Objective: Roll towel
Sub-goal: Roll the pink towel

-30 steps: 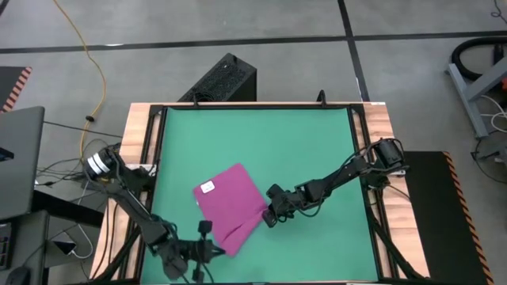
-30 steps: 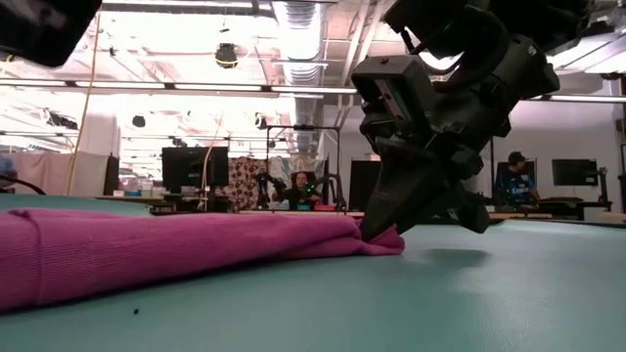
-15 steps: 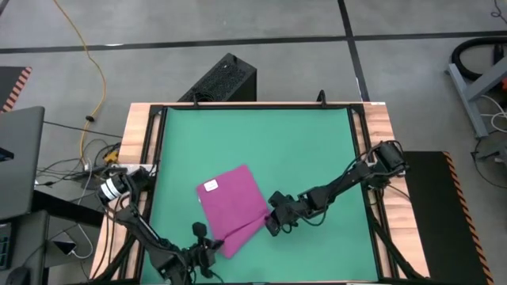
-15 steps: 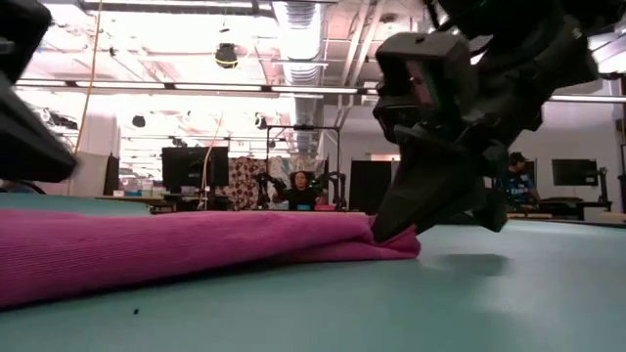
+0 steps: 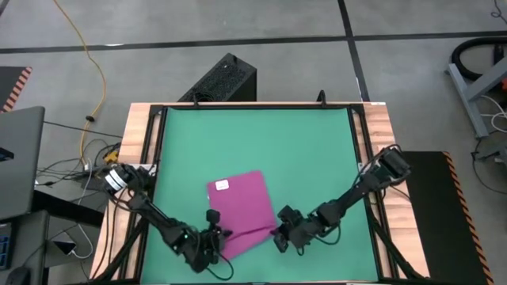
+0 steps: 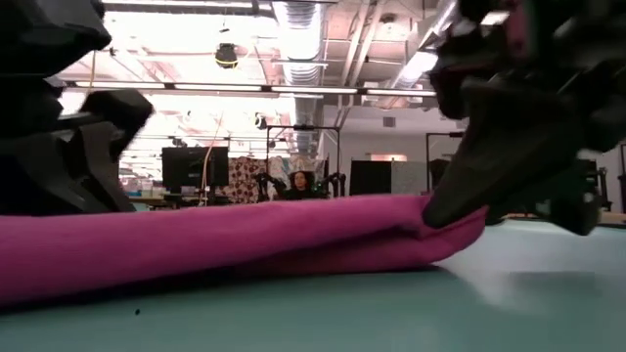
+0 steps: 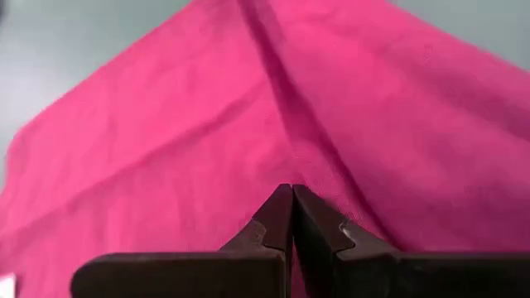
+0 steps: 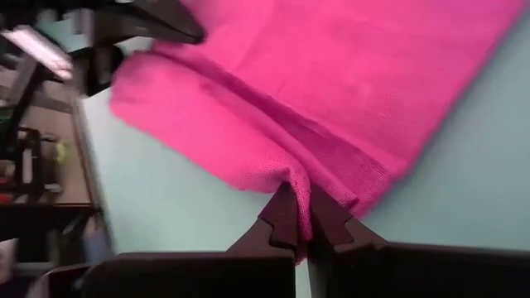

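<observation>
The magenta towel [image 5: 242, 207] lies flat on the green mat, its white tag [image 5: 221, 185] toward the far left. A folded-over strip [image 5: 249, 235] runs along its near edge. My right gripper [image 5: 279, 236] is at the towel's near right corner, shut on the cloth [image 8: 248, 91]. My left gripper [image 5: 219, 237] is shut and stands over the towel's near left part, its tips at a crease [image 7: 273, 108]. In the low view the towel [image 6: 245, 240] stretches across the picture between both grippers. My right gripper pinches a raised fold of the towel's near right corner [image 8: 300, 184] between its two fingers, slanting down from the table's right. The corner is raised a little [image 6: 455, 217]; the remainder of the towel lies on the mat. My left gripper points its shut fingertips [image 7: 281, 203] slanting down at the towel's surface; whether they touch it I cannot tell.
A black frame [image 5: 161, 158] and wooden boards [image 5: 139, 134] border the green mat [image 5: 317, 150]. Beyond the far edge, a black box [image 5: 226, 79] sits on the floor. Open mat lies far and right of the towel. A person [image 6: 298, 186] sits in the room behind.
My right gripper has gone toward the table's near edge, keeping hold of the towel's corner. The towel has slid and turned with it, its tag end shifting toward the right. My left gripper has come down and moved from the near edge onto the towel's near left part, staying shut.
</observation>
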{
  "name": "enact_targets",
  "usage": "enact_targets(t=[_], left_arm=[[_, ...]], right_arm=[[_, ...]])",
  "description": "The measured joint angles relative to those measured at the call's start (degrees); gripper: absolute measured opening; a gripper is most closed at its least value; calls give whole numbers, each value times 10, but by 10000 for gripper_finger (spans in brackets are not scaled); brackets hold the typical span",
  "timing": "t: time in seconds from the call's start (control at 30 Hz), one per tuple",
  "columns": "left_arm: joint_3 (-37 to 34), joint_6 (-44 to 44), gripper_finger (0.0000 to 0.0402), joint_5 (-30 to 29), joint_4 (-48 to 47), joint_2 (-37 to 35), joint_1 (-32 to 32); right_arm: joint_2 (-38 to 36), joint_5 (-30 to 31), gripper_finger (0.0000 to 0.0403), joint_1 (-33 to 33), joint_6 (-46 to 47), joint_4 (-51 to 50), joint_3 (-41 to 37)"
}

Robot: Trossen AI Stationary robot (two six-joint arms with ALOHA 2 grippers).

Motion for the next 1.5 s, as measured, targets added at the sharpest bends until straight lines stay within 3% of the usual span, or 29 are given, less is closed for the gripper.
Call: enact_targets(t=[0.23,0.43,0.67,0.9,1.03,1.13,1.23,1.37,1.5], left_arm=[[-26,69,0,122,43,-24,47],[-26,96,0,195,51,-34,74],[-26,103,0,224,63,-35,77],[-28,62,0,229,42,-66,60],[-29,9,0,193,-9,-125,30],[-27,-30,0,105,-62,-174,-11],[-26,-24,0,-2,-43,-187,-65],[-25,76,1,0,33,-161,-111],[7,128,17,-23,41,-119,-124]], right_arm=[[0,12,18,10,11,16,8],[0,-54,18,-37,11,-39,23],[0,-83,18,-86,-9,-59,23],[-2,-93,18,-93,18,-136,25],[-2,-92,18,-93,19,-139,25],[-2,-92,18,-92,17,-139,24],[-2,-91,18,-92,13,-140,24],[-2,-91,18,-92,3,-140,24],[-2,-88,18,-89,0,-140,24]])
